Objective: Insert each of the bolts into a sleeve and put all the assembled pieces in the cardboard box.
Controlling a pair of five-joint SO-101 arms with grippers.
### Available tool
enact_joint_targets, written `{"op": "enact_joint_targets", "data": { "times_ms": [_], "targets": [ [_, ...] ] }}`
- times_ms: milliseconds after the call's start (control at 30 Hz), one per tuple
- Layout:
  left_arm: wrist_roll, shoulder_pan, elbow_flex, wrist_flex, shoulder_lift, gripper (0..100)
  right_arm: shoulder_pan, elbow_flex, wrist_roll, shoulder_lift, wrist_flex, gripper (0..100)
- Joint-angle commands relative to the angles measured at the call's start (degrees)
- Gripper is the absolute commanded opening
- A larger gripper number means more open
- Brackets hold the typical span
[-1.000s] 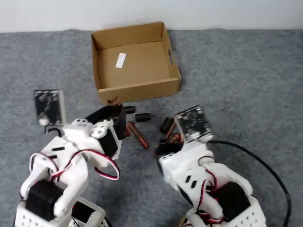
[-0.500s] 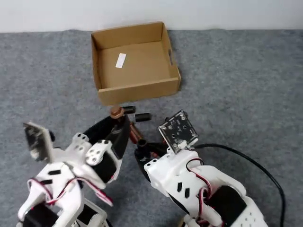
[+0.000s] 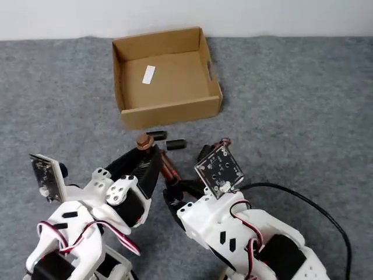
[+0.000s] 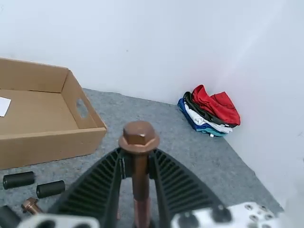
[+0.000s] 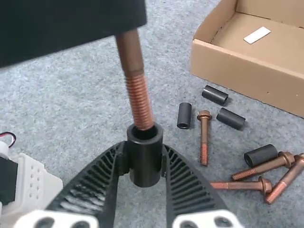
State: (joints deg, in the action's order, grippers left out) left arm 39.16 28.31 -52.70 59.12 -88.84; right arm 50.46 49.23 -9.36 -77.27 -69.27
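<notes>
**Q:** What are your left jaws doing?

**A:** My left jaws are clenched on a copper-coloured bolt [image 4: 138, 142]. They grip the shank just under the hex head. The head stands above my jaws, and the shank hangs down below them.

**Q:** And the right ones?

**A:** My right jaws are grasping a black sleeve [image 5: 144, 159]. It stands upright between them with its open end facing up. The bolt hangs straight above these jaws, slightly tilted. Its threaded end sits in the mouth of the sleeve, and most of the thread is outside the bore. My two sets of jaws are close together, the left just above the right.

**Q:** Where is the cardboard box?

**A:** The cardboard box [image 3: 169, 111] lies beyond both sets of jaws on the grey surface [image 3: 291, 105], open side up. A white label [image 3: 149, 74] lies flat on its floor. A cut-out handle shows in one side wall.

**Q:** What about the other parts?

**A:** They lie on the surface between my jaws and the box. Four loose sleeves [image 5: 214, 95] lie on their sides, and two of them are just in front of the near wall of the box. Four loose bolts [image 5: 204, 137] lie flat. One is by itself among the sleeves. The other three are bunched together off to one side of my right jaws, next to the fourth sleeve.

**Q:** Anything farther off?

**A:** Past my left jaws, a folded pile of clothes [image 4: 209, 111] rests on the surface against the white wall, well apart from the box.
</notes>
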Motion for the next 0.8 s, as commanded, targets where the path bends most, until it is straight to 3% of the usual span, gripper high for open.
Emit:
{"op": "enact_joint_targets", "data": {
  "times_ms": [0,267,567,767],
  "targets": [
    [0.6,0.4,0.0,-2.2,-0.4,0,0.7,-0.7,1.6,-0.7,1.7,0.8],
    [0.3,4.6,0.5,1.8,-0.4,0,0.5,-0.7,1.6,-0.7,1.7,0.8],
    [-6.1,5.5,0.0,5.1,-0.4,0,0.5,-0.9,1.6,-0.7,1.7,0.8],
    [-14.2,10.3,-3.2,7.5,-0.4,3,0.5,-0.9,2.2,-0.8,1.7,0.8]
  ]
}}
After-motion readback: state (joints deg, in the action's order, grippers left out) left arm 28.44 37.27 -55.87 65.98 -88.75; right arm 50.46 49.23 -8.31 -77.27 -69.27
